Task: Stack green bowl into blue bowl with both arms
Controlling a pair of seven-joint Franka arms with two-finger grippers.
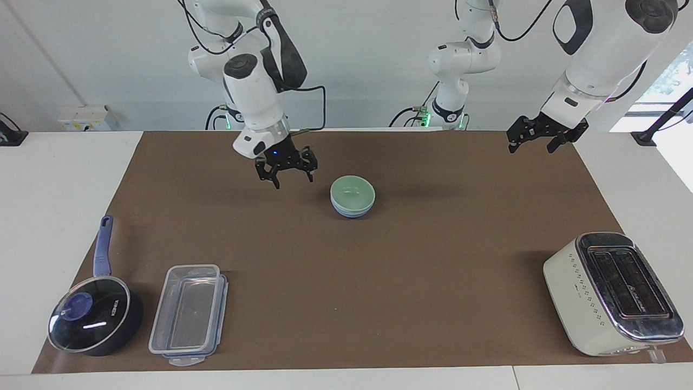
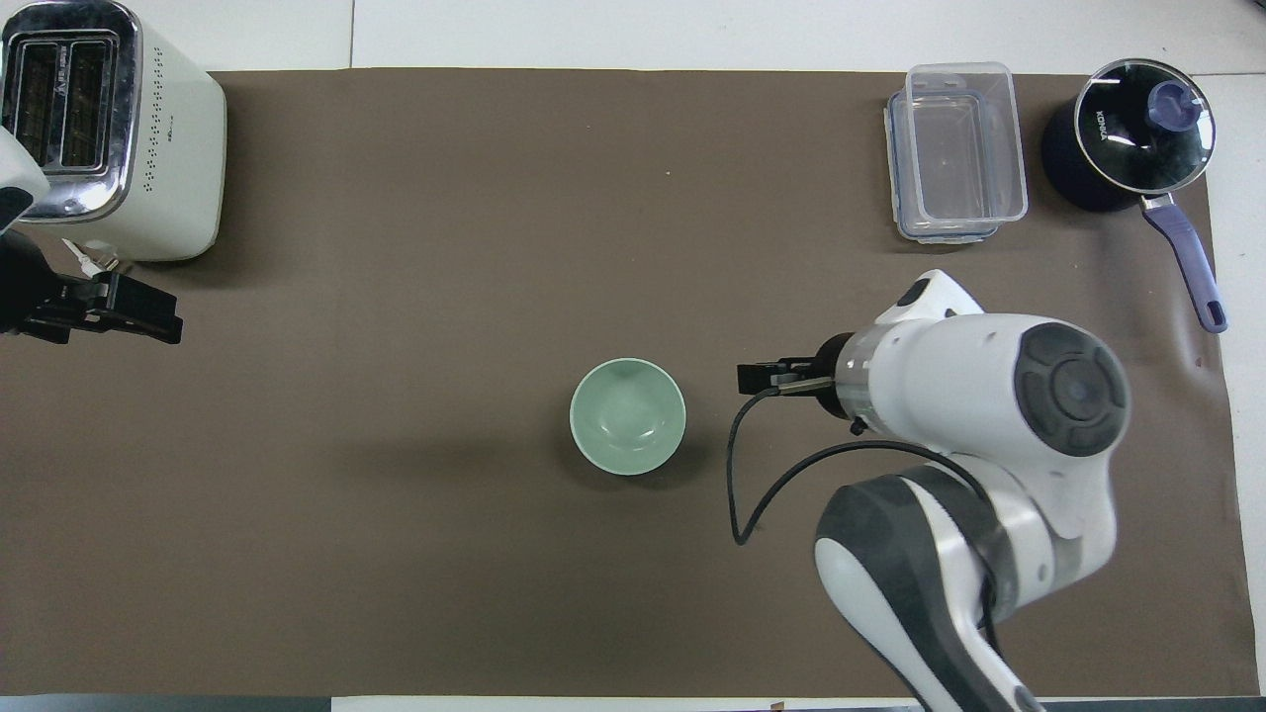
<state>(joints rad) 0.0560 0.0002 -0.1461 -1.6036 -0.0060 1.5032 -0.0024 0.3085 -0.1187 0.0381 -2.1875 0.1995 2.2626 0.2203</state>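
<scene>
**A:** Facing view, item one: right gripper point(image 1: 286, 172). Status?

**B:** Raised over bare brown mat point(image 1: 379, 271), clear of the bowls. Jaws spread wide apart, nothing between them. In the overhead view the right gripper point(image 2: 767, 377) shows as a dark tip ahead of the white wrist, with a strip of mat between it and the bowls.

**A:** Item two: green bowl point(image 1: 352, 192).

**B:** Upright, seated inside the blue bowl point(image 1: 351, 212); only a thin blue band shows under its rim. The stack sits on the mat beside the right jaws, toward the left arm's end of the table, not touching them. From overhead the green bowl point(image 2: 627, 416) hides the blue one entirely.

**A:** Item three: left gripper point(image 1: 533, 138).

**B:** Waiting in the air over the mat's edge at the left arm's end, well apart from the stack. Jaws open, holding nothing. Overhead, the left gripper point(image 2: 124, 314) hangs just beside the toaster point(image 2: 109, 129).

**A:** Remaining stock?

**B:** Toaster point(image 1: 614, 292), cream with chrome top, at the left arm's end, farther from the robots than the bowls. Clear lidded container point(image 1: 188, 312) and dark saucepan point(image 1: 95, 319) with glass lid and purple handle, side by side at the right arm's end, well apart from the right jaws.
</scene>
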